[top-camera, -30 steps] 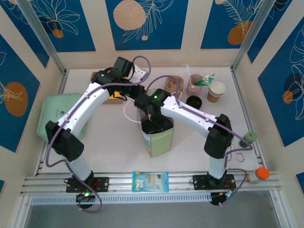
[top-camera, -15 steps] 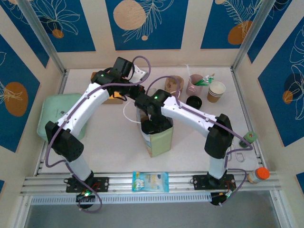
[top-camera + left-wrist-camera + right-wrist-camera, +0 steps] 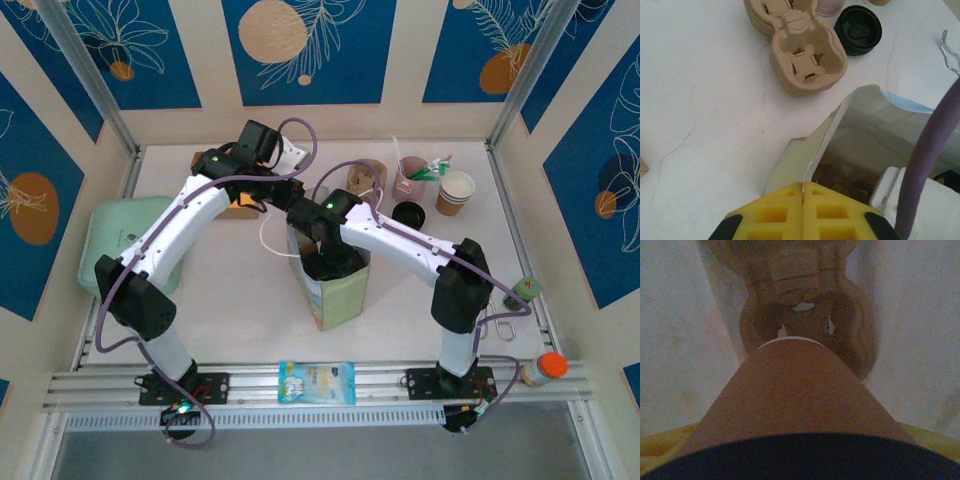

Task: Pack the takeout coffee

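Observation:
The takeout coffee [image 3: 795,400], a brown paper cup with a black lid, sits between the yellow fingers [image 3: 662,445] of my right gripper [image 3: 800,442], which is shut on it. It hangs inside the pale green paper bag [image 3: 340,292], just above a cardboard cup carrier [image 3: 805,320] on the bag's floor. From the top view, my right gripper [image 3: 326,262] reaches down into the bag's mouth. My left gripper [image 3: 803,187] is shut on the bag's rim [image 3: 837,115] and holds it open, at the bag's far left corner [image 3: 291,230].
On the table behind the bag lie a stack of cardboard carriers [image 3: 805,55], a loose black lid [image 3: 858,30], a pink cup of utensils [image 3: 410,178] and a lidless paper cup [image 3: 456,192]. A green tray [image 3: 125,240] lies left, a snack packet [image 3: 316,382] at the near edge.
My right wrist has shifted slightly to the right in the bag's mouth. The left arm has stayed put, and the bag's near side has shifted slightly to the right too.

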Controlling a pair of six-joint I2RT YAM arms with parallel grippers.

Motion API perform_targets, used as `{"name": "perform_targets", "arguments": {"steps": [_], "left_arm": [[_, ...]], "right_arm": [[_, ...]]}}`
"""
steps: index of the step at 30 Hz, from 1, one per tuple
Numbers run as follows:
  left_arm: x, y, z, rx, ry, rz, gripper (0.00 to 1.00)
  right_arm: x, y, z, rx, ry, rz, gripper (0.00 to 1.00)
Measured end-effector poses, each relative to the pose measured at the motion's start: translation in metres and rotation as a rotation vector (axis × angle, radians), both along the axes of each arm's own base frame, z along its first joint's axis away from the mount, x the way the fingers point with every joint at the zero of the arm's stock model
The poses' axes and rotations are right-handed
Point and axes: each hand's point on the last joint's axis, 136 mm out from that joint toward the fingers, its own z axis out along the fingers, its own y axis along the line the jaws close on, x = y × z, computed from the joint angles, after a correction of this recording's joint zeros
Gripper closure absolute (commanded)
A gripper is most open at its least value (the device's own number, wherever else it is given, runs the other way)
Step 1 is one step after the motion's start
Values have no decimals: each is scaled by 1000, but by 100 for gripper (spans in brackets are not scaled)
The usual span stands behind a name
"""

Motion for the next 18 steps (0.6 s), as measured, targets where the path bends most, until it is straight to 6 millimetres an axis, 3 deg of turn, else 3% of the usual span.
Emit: {"name": "perform_targets", "arguments": {"steps": [18], "left_arm": [[-1,1,0,3,3,0,100]], "right_arm": [[-1,-9,-11,-38,7,-7,47]]}}
